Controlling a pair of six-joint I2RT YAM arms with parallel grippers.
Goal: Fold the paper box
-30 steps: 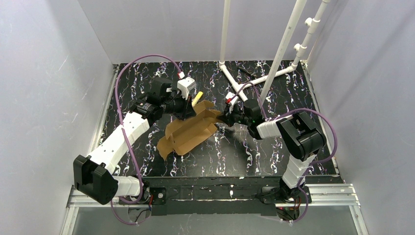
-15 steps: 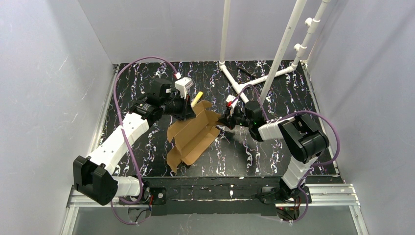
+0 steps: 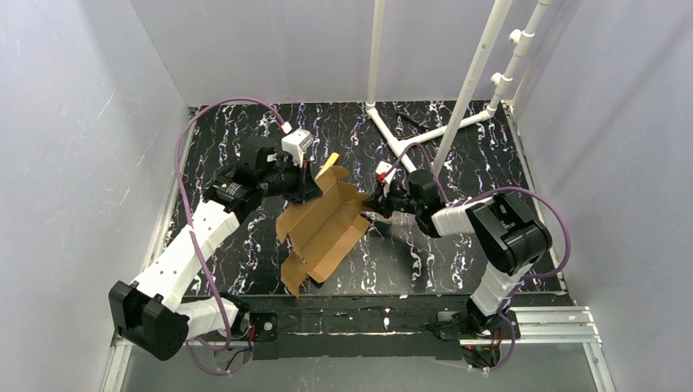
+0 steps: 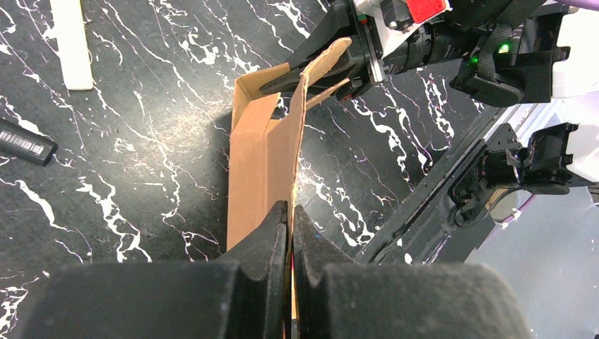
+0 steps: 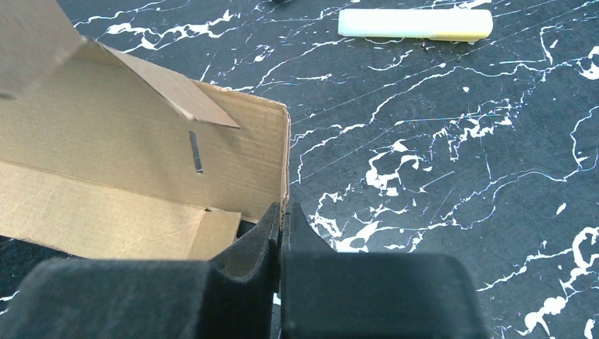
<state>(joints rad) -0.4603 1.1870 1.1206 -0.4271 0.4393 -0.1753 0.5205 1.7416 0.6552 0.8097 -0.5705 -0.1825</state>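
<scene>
The paper box (image 3: pixel 323 224) is a brown corrugated sheet, partly folded into an open trough with raised side walls, held tilted over the black marbled table. My left gripper (image 3: pixel 313 189) is shut on the edge of one wall at the box's far left; in the left wrist view the paper box (image 4: pixel 265 159) runs away from my left gripper (image 4: pixel 291 212). My right gripper (image 3: pixel 372 202) is shut on the wall at the box's right end; in the right wrist view the paper box (image 5: pixel 141 169) fills the left half and my right gripper (image 5: pixel 282 210) pinches its corner edge.
A pale yellow stick (image 3: pixel 330 163) lies behind the box, also in the right wrist view as the yellow stick (image 5: pixel 415 23). A black barcoded object (image 4: pixel 25 141) lies left. White pipe stand (image 3: pixel 425 131) rises at the back right. Table front edge rail (image 3: pixel 351 314).
The box has swung and tilted: its near end dropped toward the front edge. The left arm shifted slightly left; the right stayed close.
</scene>
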